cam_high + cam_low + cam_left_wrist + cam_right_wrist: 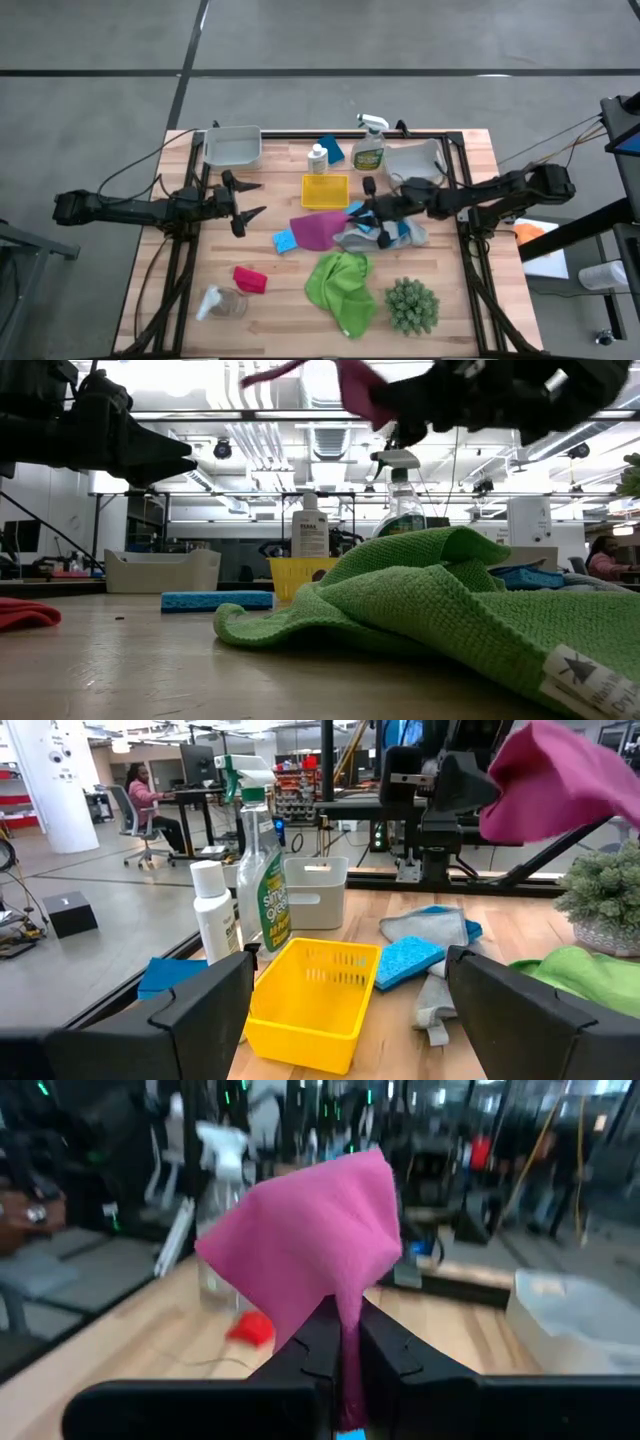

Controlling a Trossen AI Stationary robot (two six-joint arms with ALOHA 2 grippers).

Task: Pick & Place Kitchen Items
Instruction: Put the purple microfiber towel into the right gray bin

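Observation:
My right gripper [360, 213] is shut on a magenta cloth [315, 230] that it holds up over the middle of the table, beside the yellow tray [325, 190]. My left gripper [250, 198] waits open and level at the table's left, pointing toward the tray. A green cloth [340, 285] lies crumpled near the front. A red cloth [250, 280] and a clear jar [220, 303] lie front left. One blue sponge [285, 240] rests flat by the magenta cloth. A white bottle [317, 158] and a spray bottle [368, 145] stand upright behind the tray. My right gripper pinches a bunched edge of the magenta cloth [347, 1315] between its two fingers [395, 1350]. The fingers come in level from the table's right. The cloth is lifted clear of the table and fans out slack beyond the fingertips [350, 385].
A spiky green plant [412, 305] stands front right. White bins sit at the back left [232, 145] and back right [412, 160]. A grey cloth with blue pieces [375, 238] lies under the right gripper. Another blue sponge [331, 150] is by the bottles.

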